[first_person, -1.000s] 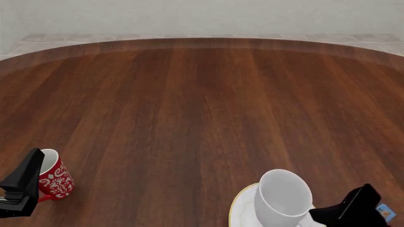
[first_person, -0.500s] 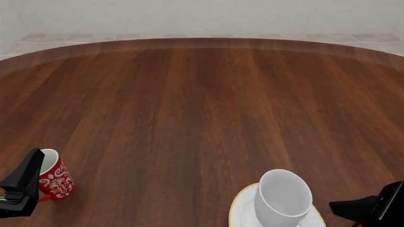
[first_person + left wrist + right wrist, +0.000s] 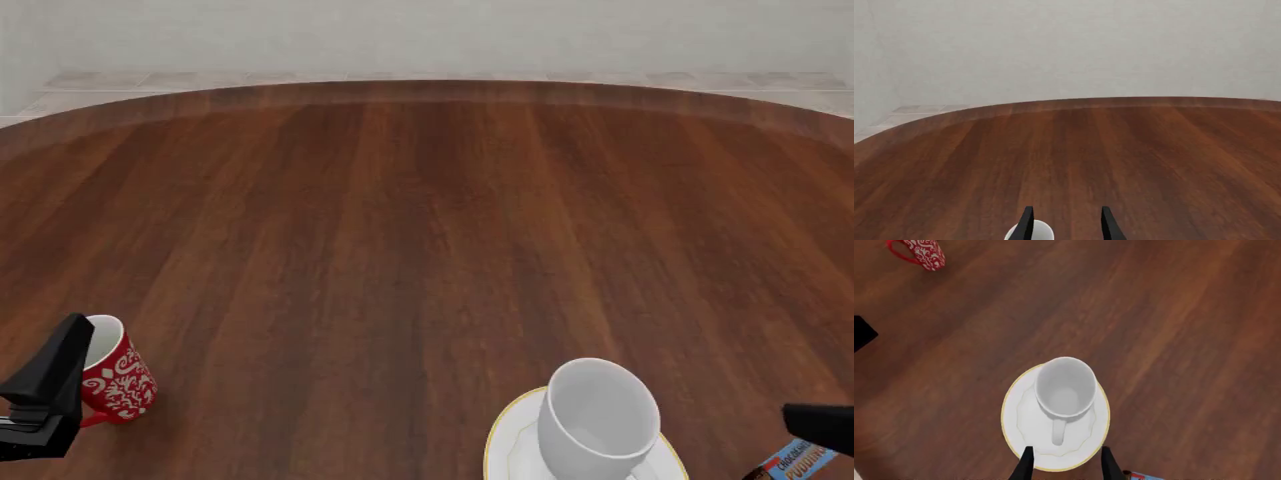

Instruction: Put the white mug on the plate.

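Now the right arm has pulled back toward the near right corner of the front view. A second ago it was right beside the white mug; only a small dark tip of it shows at the edge now. With the arm out of the way, a small packet with blue and orange print shows on the worktop near that corner.

The white mug stands upright on the plate, just as it did before. In the right wrist view the right gripper hangs above the near rim of the plate, with its two fingers apart and nothing between them. The mug's handle points toward that gripper.

The red mug has not moved. It stands at the near left, well apart from the plate. The left gripper is just beside it and has not moved either. Its fingers are apart and hold nothing, and the white rim of the red mug peeks up beside one finger.

The worktop is round, dark brown wood with long grain lines. Behind it are a pale tiled floor and a plain light wall.
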Motion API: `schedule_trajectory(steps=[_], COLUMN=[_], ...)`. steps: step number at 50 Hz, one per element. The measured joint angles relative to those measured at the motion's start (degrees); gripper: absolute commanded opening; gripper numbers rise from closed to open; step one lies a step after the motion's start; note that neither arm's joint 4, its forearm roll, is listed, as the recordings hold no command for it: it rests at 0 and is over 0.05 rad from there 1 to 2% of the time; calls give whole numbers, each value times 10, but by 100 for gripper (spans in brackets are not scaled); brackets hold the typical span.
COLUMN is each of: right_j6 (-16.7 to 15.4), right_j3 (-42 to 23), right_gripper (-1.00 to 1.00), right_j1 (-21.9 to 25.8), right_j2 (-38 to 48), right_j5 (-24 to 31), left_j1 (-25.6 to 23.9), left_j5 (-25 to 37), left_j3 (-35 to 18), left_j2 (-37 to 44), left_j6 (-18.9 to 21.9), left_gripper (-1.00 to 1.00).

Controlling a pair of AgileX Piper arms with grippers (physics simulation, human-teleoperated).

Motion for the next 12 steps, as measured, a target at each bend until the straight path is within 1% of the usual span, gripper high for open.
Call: schedule_trajectory(steps=[5, 12], right_j6=[-1, -10], right_j3=[-27, -70], right_gripper=[100, 100], right_j1=[0, 1], right_j2=[-15, -30], right_j5=[22, 46], left_j1=[0, 0], left_j5=[0, 0], left_j3=[0, 0], left_j2=[0, 0], left_j6=[0, 0], left_gripper=[100, 100])
